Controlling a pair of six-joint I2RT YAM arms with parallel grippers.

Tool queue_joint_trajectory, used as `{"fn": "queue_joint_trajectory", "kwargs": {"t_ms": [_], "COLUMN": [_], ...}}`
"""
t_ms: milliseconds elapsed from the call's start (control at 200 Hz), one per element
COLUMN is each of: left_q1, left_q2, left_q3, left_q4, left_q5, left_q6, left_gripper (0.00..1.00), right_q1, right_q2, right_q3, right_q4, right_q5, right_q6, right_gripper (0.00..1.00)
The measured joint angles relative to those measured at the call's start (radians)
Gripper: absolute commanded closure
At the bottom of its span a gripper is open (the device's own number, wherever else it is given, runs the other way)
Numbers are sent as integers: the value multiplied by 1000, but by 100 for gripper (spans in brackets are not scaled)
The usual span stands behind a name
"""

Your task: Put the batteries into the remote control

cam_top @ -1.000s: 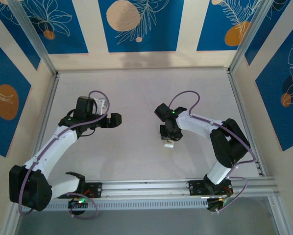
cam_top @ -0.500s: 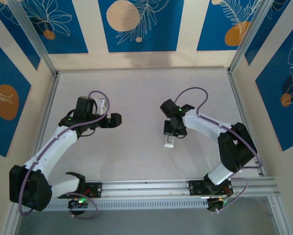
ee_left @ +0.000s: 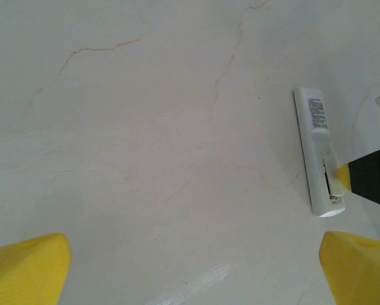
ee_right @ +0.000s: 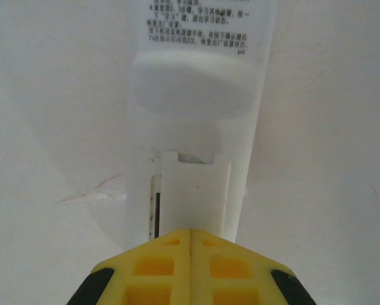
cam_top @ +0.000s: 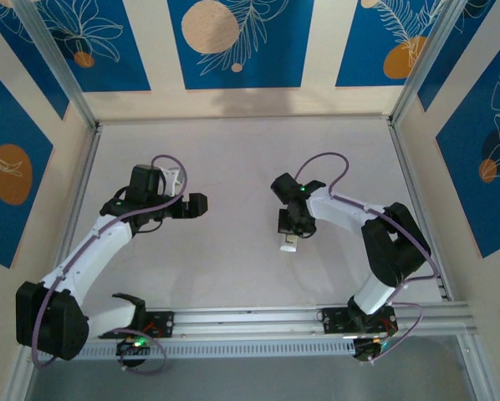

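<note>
The right gripper (ee_right: 191, 236) has its yellow fingers (ee_right: 158, 260) pressed together tip to tip on a thin white panel (ee_right: 195, 190) that sticks out from between them. The panel lies along the back of the remote control (ee_right: 196, 82), over its recessed bay. A dark slit runs down the panel's left edge (what sits inside it cannot be told). The remote is white and back side up, with a raised oval bump and a block of small print beyond the panel. It lies flat on the pale table (cam_top: 233, 150), roughly mid-table. In the top view the right gripper covers most of it, and only its rounded near end shows below the fingers.

The left gripper (ee_left: 193, 267) is spread wide, with one yellow tip at each lower corner of its wrist view and only bare tabletop between them. It hovers well apart from the remote, off to the remote's left. From there its camera sees the right arm's yellow-and-black finger touching the remote near the rounded end.
</note>
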Motion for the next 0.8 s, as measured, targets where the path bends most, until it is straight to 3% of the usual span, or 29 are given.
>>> {"fn": "queue_joint_trajectory", "kwargs": {"t_ms": [800], "left_q1": [0], "left_q2": [1], "left_q3": [0], "left_q4": [3], "left_q5": [1], "left_q6": [0], "left_gripper": [0], "right_q1": [39], "right_q2": [-17], "right_q3": [-45], "right_q4": [47], "right_q5": [3], "right_q6": [53], "right_gripper": [95]}}
